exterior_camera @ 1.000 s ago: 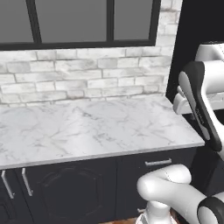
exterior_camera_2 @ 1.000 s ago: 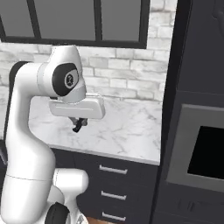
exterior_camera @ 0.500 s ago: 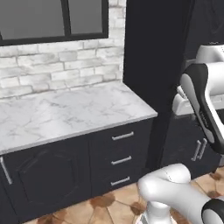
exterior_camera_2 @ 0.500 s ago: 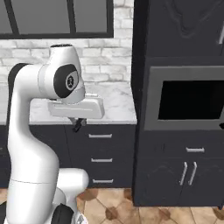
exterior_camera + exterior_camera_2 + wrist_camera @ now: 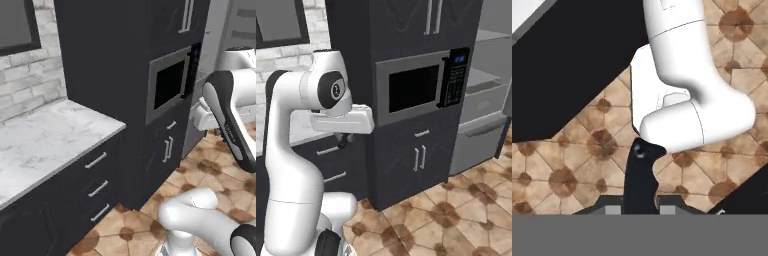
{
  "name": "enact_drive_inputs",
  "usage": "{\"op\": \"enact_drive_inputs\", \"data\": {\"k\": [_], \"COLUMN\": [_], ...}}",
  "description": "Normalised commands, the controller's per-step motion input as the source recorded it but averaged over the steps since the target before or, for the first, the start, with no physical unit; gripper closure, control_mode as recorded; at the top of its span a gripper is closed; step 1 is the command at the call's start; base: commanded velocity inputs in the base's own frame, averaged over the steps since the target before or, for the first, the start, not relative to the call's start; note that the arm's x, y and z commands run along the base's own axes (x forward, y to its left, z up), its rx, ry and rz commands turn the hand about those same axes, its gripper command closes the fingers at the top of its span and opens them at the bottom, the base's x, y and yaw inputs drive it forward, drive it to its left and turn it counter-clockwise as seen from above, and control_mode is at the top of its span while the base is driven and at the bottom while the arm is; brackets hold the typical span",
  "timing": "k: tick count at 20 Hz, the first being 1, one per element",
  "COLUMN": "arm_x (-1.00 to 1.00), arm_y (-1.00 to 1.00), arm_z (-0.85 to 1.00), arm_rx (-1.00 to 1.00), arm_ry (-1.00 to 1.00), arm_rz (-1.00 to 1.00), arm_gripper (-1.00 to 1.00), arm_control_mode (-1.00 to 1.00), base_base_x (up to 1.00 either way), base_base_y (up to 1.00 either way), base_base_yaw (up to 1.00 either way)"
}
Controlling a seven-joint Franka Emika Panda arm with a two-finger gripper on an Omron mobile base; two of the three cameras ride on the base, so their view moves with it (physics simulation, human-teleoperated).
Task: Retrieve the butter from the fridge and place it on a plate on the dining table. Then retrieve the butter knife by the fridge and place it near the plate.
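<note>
The gripper [image 5: 343,140] hangs under the white hand, pointing down at the floor; in the hand view its fingers [image 5: 640,180] stand apart on either side of a black knife-like handle, so it looks to be holding something; from the right base view I cannot tell how the jaws stand

The fridge [image 5: 487,107], grey with pale shelves and a drawer front, stands well apart from the gripper, beyond the tall dark cabinet [image 5: 401,60] with the built-in microwave [image 5: 421,87]; in the left base view a strip of the fridge [image 5: 220,30] shows past the cabinet's far edge; its inside is too small to make out

Just behind the gripper sits the marble counter [image 5: 47,142] over dark drawers [image 5: 97,187] with silver pulls; the counter edge and drawer fronts are the nearest surfaces to it; the cabinet's corner rises just beside the hand, toward the fridge

Below the gripper lies brown tiled floor [image 5: 572,165], with the robot's own white base between; the floor [image 5: 456,210] runs open in front of cabinet and fridge
</note>
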Motion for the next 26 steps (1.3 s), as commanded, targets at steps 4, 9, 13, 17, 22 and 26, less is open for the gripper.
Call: {"op": "enact_drive_inputs", "data": {"k": [4, 9, 13, 17, 22, 26], "arm_x": [0.00, 0.00, 0.00, 0.00, 0.00, 0.00], "arm_y": [0.00, 0.00, 0.00, 0.00, 0.00, 0.00], "arm_z": [0.00, 0.00, 0.00, 0.00, 0.00, 0.00], "arm_rx": [0.00, 0.00, 0.00, 0.00, 0.00, 0.00], "arm_ry": [0.00, 0.00, 0.00, 0.00, 0.00, 0.00], "arm_rz": [0.00, 0.00, 0.00, 0.00, 0.00, 0.00], "arm_gripper": [1.00, 1.00, 1.00, 1.00, 1.00, 1.00], "arm_control_mode": [1.00, 1.00, 1.00, 1.00, 1.00, 1.00], "base_base_x": [-0.16, 0.02, 0.13, 0.45, 0.94, 0.99], "base_base_y": [0.00, -0.28, -0.36, -0.06, 0.33, 0.34], "base_base_yaw": [-0.80, -0.78, -0.74, -0.62, -0.43, -0.34]}}
